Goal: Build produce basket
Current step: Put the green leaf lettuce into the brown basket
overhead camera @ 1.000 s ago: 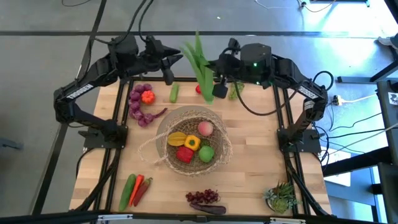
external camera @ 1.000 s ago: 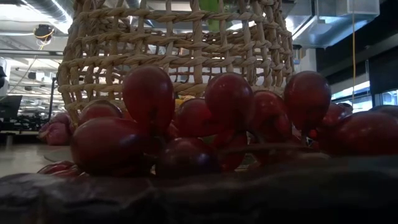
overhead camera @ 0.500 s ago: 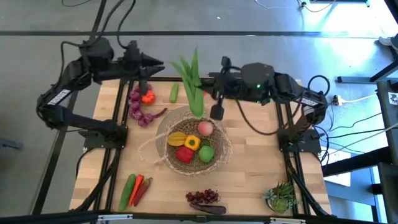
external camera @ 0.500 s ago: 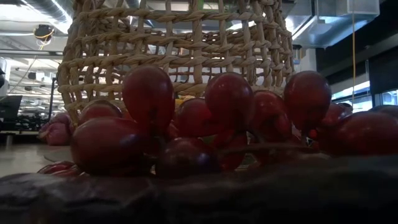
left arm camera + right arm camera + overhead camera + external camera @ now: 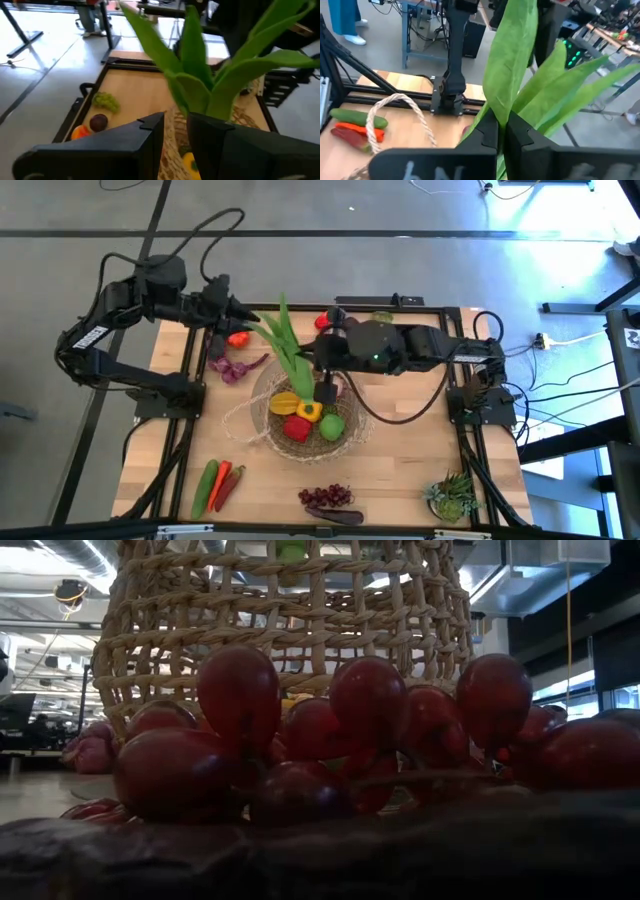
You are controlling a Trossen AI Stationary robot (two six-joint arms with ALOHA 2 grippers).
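Now the right end effector (image 5: 326, 392), pinched tight on the green leafy stalk (image 5: 284, 348), hangs over the basket (image 5: 352, 430) and should go down slowly before letting go, so nothing tips.

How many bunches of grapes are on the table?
2 that I can make out: a dark purple bunch at the near edge, below the basket, and a green bunch at the far edge. Others may be hidden behind the arms.
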